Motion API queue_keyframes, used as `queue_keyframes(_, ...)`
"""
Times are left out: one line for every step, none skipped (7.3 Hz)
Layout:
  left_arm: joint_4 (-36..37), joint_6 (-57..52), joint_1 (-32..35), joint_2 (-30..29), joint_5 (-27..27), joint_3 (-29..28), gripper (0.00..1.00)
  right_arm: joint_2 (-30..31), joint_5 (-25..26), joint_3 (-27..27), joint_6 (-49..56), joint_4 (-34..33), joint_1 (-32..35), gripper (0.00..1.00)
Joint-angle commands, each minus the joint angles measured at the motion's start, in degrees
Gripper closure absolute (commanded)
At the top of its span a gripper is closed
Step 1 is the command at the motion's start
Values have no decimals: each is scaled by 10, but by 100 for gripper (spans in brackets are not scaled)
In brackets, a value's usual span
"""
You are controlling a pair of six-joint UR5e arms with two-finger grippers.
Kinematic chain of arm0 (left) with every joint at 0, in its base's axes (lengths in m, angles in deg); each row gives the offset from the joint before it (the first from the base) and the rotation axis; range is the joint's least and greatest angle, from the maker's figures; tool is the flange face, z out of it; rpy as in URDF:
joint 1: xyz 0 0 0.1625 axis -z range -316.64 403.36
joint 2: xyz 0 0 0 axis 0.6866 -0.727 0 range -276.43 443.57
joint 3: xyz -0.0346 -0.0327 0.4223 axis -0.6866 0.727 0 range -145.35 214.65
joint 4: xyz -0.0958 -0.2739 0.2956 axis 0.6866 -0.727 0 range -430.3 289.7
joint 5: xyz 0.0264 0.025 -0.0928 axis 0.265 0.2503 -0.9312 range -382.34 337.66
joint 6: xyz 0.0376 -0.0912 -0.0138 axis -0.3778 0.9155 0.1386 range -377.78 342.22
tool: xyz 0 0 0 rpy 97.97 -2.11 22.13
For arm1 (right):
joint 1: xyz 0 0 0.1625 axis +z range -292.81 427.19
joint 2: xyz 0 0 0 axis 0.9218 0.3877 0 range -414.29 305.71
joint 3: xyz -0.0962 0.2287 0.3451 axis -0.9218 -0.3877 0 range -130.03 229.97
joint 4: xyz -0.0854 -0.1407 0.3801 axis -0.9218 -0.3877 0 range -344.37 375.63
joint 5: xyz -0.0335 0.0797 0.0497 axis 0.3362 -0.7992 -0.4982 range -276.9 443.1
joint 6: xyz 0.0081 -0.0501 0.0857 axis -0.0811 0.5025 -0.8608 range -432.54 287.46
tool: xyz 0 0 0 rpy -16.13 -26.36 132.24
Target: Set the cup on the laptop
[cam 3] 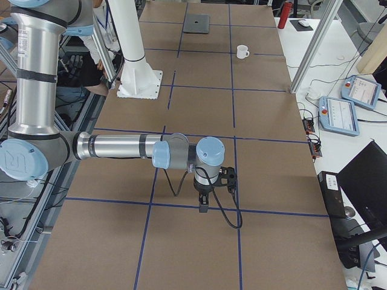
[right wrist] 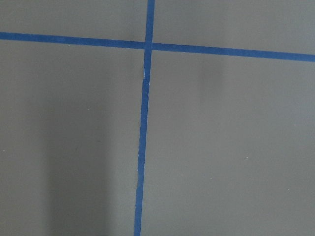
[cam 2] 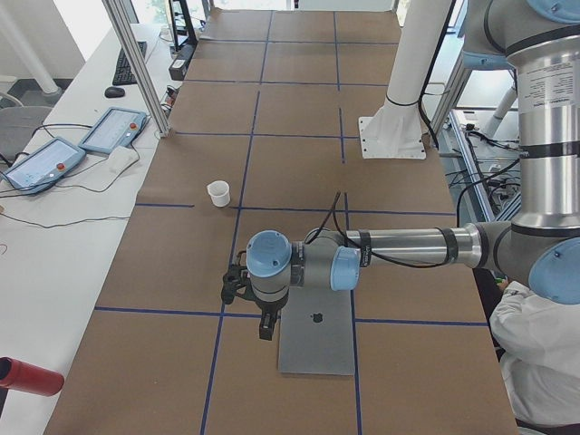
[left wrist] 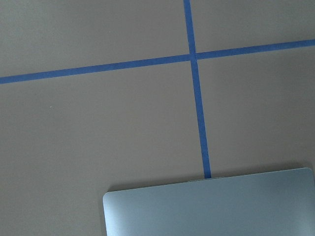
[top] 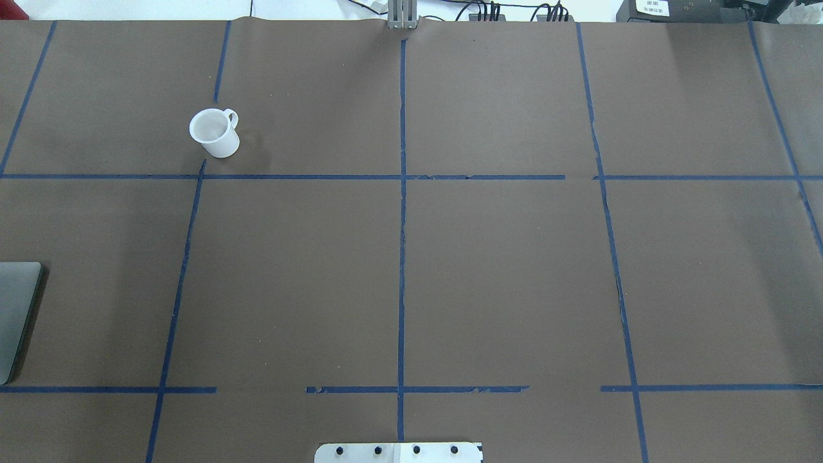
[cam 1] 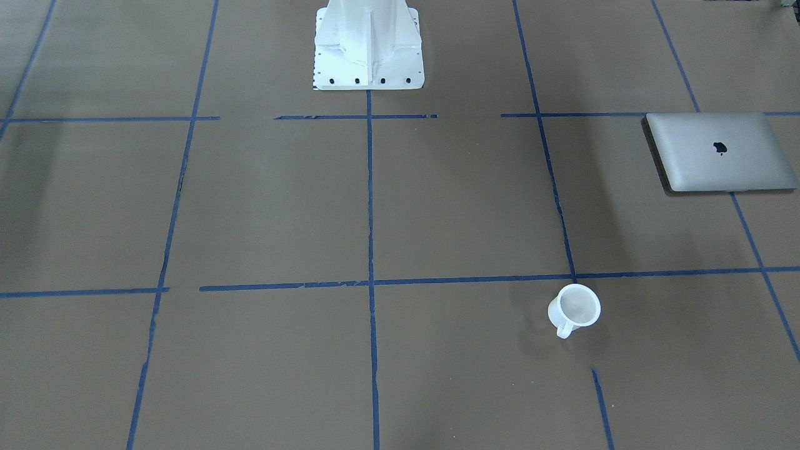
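Observation:
The white cup (cam 1: 575,307) stands upright on the brown table, handle toward the operators' side; it also shows in the overhead view (top: 214,133) at the far left. The closed silver-grey laptop (cam 1: 719,150) lies flat near the table's left end, cut off by the overhead view's edge (top: 16,308). My left gripper (cam 2: 265,328) hangs just off the laptop's far corner (cam 2: 317,337), well short of the cup (cam 2: 218,192). My right gripper (cam 3: 202,204) hangs over bare table. Both show only in side views, so I cannot tell if they are open or shut. The left wrist view shows the laptop's edge (left wrist: 211,206).
The white robot pedestal (cam 1: 369,44) stands at mid-table on the robot's side. Blue tape lines cross the table. Teach pendants (cam 2: 113,131) and a red bottle (cam 2: 27,376) lie on the side bench. A person (cam 2: 544,353) sits by the robot.

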Motion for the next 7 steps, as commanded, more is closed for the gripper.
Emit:
queue_keyframes(0, 1, -1, -1, -1, 1, 0, 0, -1, 0, 0, 0, 0, 0)
queue_keyframes(-2, 3, -1, -2, -5, -2, 0, 0, 0, 0, 0, 0, 0, 0)
queue_keyframes(-4, -1, -1, -2, -7, 4, 0, 1, 0, 0, 0, 0, 0, 0)
queue_keyframes(-15, -2, -9, -3, -33, 1, 0, 1, 0, 0, 0, 0, 0, 0)
queue_keyframes(-34, 7, -37, -3, -72, 6, 0, 1, -1, 0, 0, 0, 0, 0)
queue_keyframes(-40, 28, -55, -59, -75, -11, 0, 1, -1, 0, 0, 0, 0, 0)
queue_keyframes(-40, 36, -94, -121, -69, -27, 0, 1, -1, 0, 0, 0, 0, 0)
